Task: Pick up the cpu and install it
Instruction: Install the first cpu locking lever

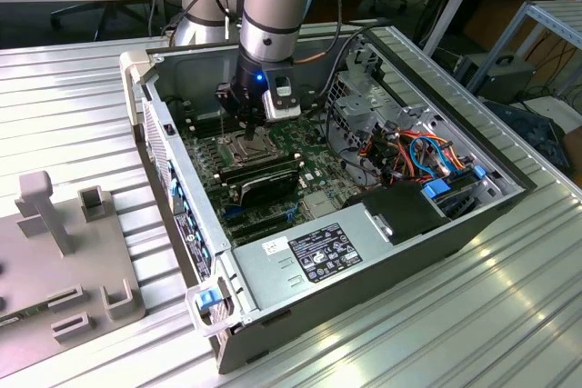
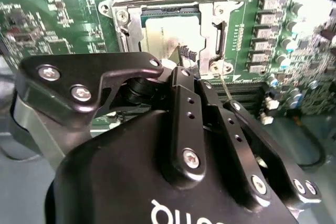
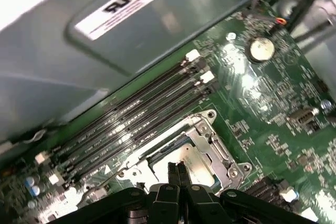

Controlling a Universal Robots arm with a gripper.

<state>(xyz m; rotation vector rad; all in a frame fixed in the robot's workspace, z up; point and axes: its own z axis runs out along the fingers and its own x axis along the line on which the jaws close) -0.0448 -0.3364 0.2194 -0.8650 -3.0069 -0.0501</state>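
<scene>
The cpu (image 2: 169,31) is a silvery-tan square chip lying flat inside the open metal socket frame (image 2: 216,30) on the green motherboard. In the first wrist view the cpu (image 3: 193,162) shows in the same frame (image 3: 218,142). My gripper (image 3: 176,173) hangs straight over it, its two dark fingers pressed together with nothing between them. In the second wrist view the gripper (image 2: 184,56) tip sits over the chip's edge; whether it touches I cannot tell. The exterior view has the gripper (image 1: 249,136) low inside the open computer case (image 1: 173,179).
Memory slots (image 3: 136,114) run beside the socket. A thin wire lever (image 2: 227,90) sticks out by the frame. A power supply (image 1: 318,256), coloured cables (image 1: 418,156) and a drive cage crowd the case. A grey fixture (image 1: 64,252) lies at the exterior view's left.
</scene>
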